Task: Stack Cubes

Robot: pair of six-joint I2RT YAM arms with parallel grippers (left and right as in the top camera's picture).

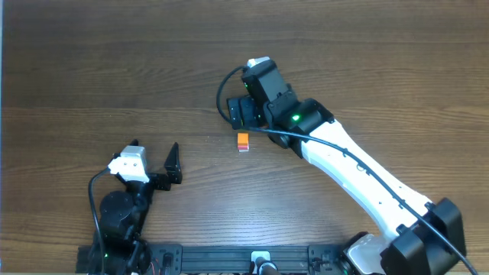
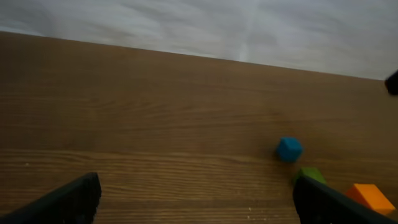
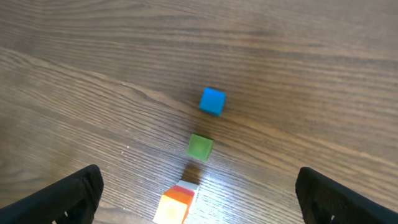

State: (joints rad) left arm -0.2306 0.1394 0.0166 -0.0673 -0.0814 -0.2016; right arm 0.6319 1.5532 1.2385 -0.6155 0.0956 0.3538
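Three small cubes lie in a line on the wooden table. In the right wrist view they are a blue cube (image 3: 212,101), a green cube (image 3: 200,147) and an orange cube (image 3: 179,198) with a pale layer and yellowish side beneath its top. My right gripper (image 3: 199,186) hangs open above them, holding nothing. From above, the orange cube (image 1: 243,141) shows just below the right gripper (image 1: 238,114), which hides the other two. My left gripper (image 1: 155,151) stands open and empty near its base. Its view shows the blue cube (image 2: 289,149), green cube (image 2: 310,175) and orange cube (image 2: 370,198) off to one side.
The bare wooden table (image 1: 114,61) spreads wide on all sides of the cubes. The right arm's white link (image 1: 359,176) slants across the lower right. A black rail (image 1: 252,256) runs along the near edge between the arm bases.
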